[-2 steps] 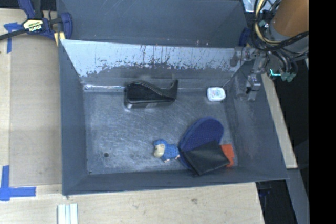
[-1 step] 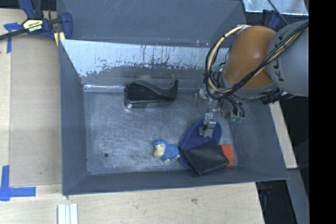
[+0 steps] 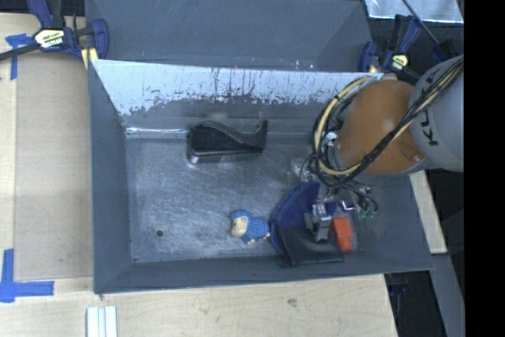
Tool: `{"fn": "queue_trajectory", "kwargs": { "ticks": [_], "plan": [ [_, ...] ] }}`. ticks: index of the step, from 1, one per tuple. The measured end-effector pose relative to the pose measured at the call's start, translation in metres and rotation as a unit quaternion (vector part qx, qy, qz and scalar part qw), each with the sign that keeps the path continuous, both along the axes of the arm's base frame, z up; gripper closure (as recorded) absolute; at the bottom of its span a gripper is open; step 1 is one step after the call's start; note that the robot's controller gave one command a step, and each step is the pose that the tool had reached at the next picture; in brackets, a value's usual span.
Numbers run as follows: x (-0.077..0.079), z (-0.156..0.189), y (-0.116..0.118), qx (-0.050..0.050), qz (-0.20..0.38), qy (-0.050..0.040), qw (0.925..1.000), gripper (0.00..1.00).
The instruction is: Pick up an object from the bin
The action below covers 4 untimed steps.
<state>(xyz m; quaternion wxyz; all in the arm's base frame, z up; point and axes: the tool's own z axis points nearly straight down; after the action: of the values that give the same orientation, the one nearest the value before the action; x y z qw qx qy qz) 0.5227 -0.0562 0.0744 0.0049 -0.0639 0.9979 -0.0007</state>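
Gripper (image 3: 322, 226) sits low over a dark blue cloth (image 3: 292, 209) and a flat black piece (image 3: 304, 253) in the lower right corner of the bin (image 3: 110, 193), open or closed I cannot tell; best to pinch just one, centred, then lift straight.

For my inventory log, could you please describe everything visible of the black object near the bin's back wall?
The black object is elongated and glossy, perhaps plastic or rubber, with a bulkier rounded left end and a lower, curved middle. It lies lengthwise on the bin floor beside the back wall, touching no other item.
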Motion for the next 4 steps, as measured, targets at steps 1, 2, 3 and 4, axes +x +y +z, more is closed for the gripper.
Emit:
{"fn": "queue_trajectory", "kwargs": {
  "ticks": [1,2,3,4],
  "plan": [
    [0.03,-0.003,-0.002,0.0,0.008,0.0047,1.0,0.0],
    [0.033,-0.001,-0.002,0.0,0.009,-0.0017,1.0,1.0],
    [0.037,0.193,-0.006,-0.001,0.014,-0.0021,0.9999,1.0],
    [0.035,0.187,-0.006,0.0,0.013,0.0029,0.9999,0.0]
  ]
}}
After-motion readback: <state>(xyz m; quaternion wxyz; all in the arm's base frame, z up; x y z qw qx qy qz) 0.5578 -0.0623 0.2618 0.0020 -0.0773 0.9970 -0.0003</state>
